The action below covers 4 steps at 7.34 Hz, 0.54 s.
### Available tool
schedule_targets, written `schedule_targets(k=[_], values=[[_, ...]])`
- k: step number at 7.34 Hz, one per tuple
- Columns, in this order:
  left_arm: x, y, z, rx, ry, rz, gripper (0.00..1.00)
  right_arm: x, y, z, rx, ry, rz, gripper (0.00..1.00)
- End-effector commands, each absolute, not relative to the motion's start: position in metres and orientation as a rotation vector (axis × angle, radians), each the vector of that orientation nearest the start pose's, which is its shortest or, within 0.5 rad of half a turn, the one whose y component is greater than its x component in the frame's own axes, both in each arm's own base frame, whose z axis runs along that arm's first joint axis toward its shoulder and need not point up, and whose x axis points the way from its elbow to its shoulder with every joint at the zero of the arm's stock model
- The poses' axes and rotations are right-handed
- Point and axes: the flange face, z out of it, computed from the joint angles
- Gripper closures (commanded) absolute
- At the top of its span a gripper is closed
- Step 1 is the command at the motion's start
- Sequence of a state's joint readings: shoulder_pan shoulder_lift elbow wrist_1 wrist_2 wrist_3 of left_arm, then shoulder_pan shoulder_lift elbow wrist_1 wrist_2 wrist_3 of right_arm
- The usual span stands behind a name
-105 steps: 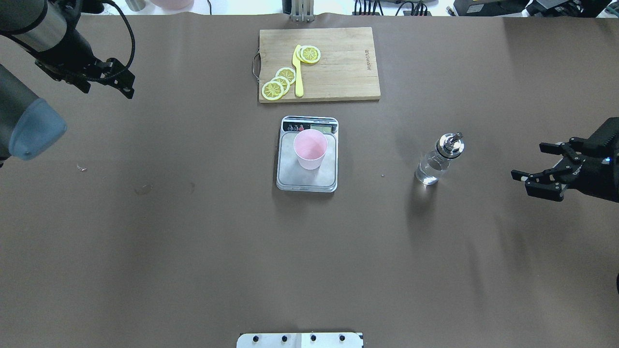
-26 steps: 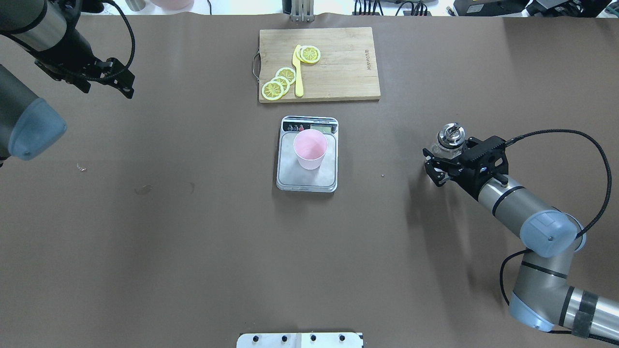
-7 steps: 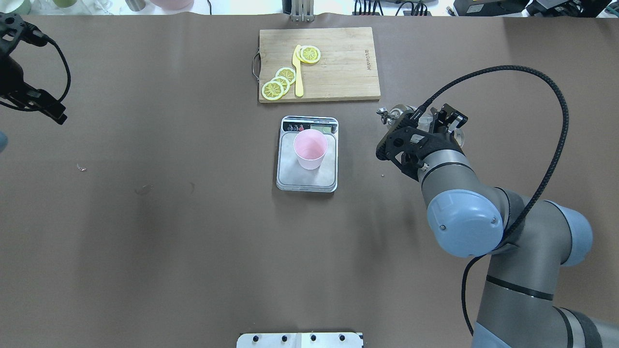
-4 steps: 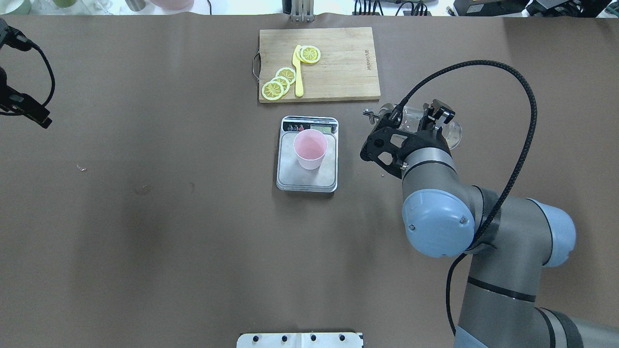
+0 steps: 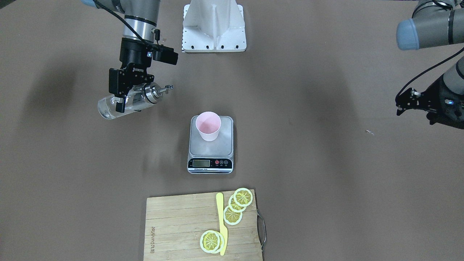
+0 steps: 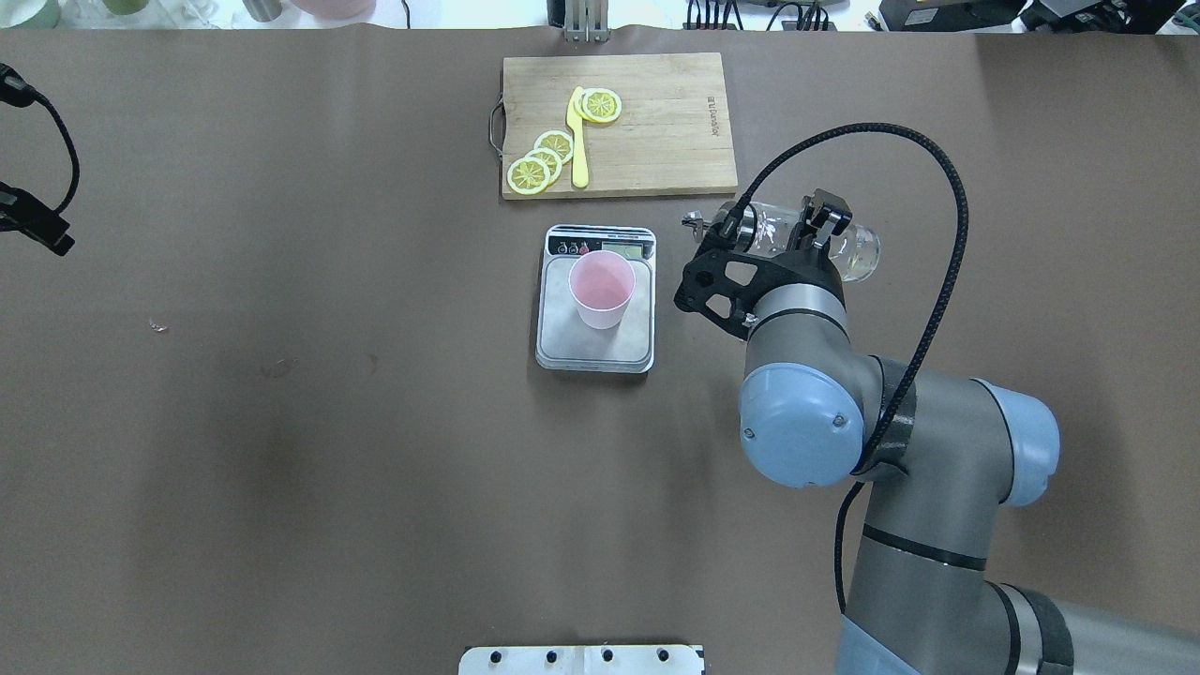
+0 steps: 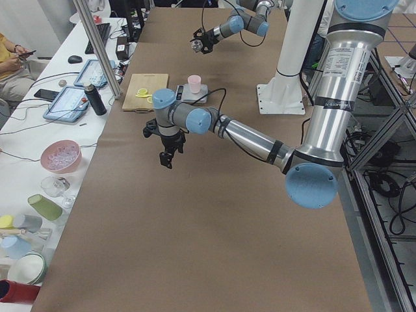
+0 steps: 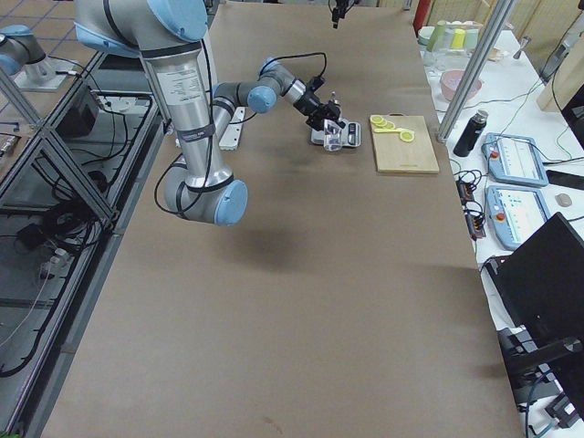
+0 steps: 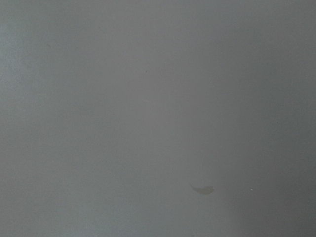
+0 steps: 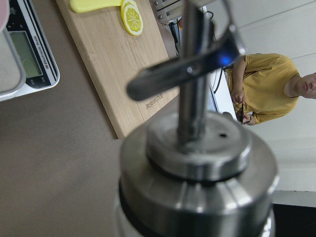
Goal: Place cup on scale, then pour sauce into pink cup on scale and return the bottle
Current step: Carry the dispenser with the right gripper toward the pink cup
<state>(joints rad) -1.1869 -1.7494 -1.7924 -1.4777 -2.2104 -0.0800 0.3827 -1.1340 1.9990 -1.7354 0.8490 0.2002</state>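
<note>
Because the sauce has to land in a narrow cup (image 5: 208, 126) and nowhere else, I carry the bottle (image 5: 108, 107) on its side in my right gripper (image 5: 125, 98), whose fingers are clamped across the glass body just behind the black collar, which leaves the metal spout (image 5: 165, 87) free and pointing out past my fingers. The cup stands upright on the scale (image 5: 224, 145), off beyond the spout tip and below it, with bare table between, so nothing can pour yet; I judge this to be the carry toward the pour, with the cup step done. Gripping the body rather than the neck gives me the wrist roll as my tilt control. The sauce is clear, and I cannot pick out its level through the glass, so I would dip the spout slowly once it is over the rim. From my right wrist, the spout and collar fill the view, with the scale's display off to one side and the cutting board (image 6: 656, 122) beyond it. My left gripper (image 5: 407, 103) hangs well apart from all this over bare table, holding nothing that I can see; its fingers are spread wide open.
</note>
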Motion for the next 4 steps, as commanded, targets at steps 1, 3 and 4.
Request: schedule_targets(k=[1, 3, 4], values=[[0.122, -0.547, 0.500, 0.134, 0.704, 0.440, 0.03, -0.455, -0.404, 0.246, 0.963, 0.138, -0.658, 0.76], [0.121, -0.547, 0.505, 0.126, 0.722, 0.446, 0.03, -0.466, -0.410, 0.244, 0.962, 0.154, -0.658, 0.76], [0.120, -0.547, 0.506, 0.125, 0.721, 0.444, 0.03, -0.475, -0.414, 0.242, 0.959, 0.161, -0.660, 0.76]])
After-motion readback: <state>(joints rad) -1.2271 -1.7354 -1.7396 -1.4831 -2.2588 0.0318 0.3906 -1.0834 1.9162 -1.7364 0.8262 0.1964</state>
